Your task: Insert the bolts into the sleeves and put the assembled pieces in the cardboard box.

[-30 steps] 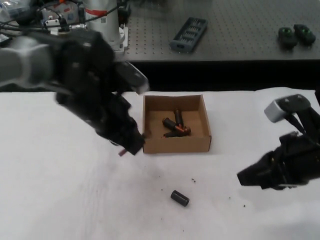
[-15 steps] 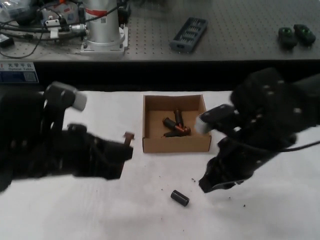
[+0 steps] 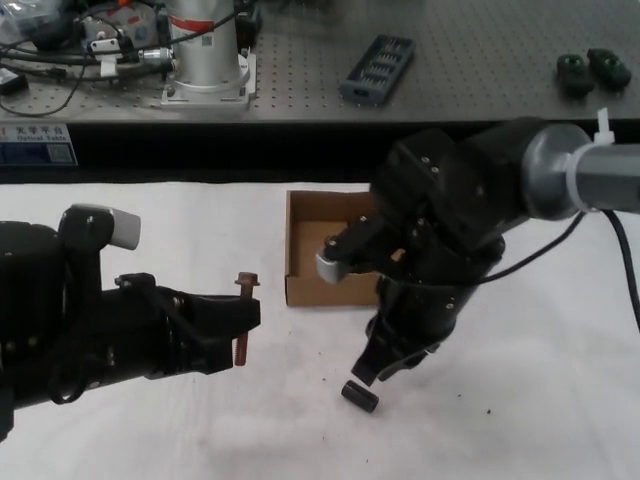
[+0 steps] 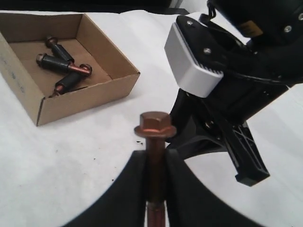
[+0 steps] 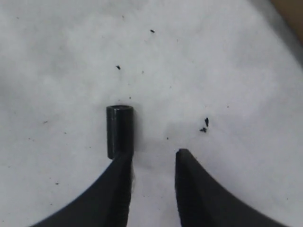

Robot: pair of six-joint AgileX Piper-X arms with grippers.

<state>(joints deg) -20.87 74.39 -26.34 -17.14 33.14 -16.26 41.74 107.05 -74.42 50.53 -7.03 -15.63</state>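
Note:
My left gripper [image 3: 240, 325] is shut on a copper bolt [image 3: 243, 312], held upright with its hex head up, left of the cardboard box [image 3: 345, 291]. The left wrist view has the bolt [image 4: 154, 142] clamped between the fingers, and the box [image 4: 90, 97] holding three assembled pieces [image 4: 64, 71]. A black sleeve [image 3: 360, 396] lies on the white cloth in front of the box. My right gripper [image 3: 377, 368] hangs open just above it. In the right wrist view the sleeve [image 5: 119, 130] lies at the tip of one finger [image 5: 118, 179], outside the gap.
Behind the white cloth runs a perforated metal bench with a silver post [image 3: 205, 45], a blue-grey holder [image 3: 378, 65] and two dark knobs [image 3: 594, 70]. Black crumbs [image 5: 204, 125] dot the cloth near the sleeve. The right arm's body [image 4: 236, 71] stands to the right of the bolt.
The left arm swung up and left from the box and now holds the bolt upright. The right arm crossed from the far right to above the sleeve.

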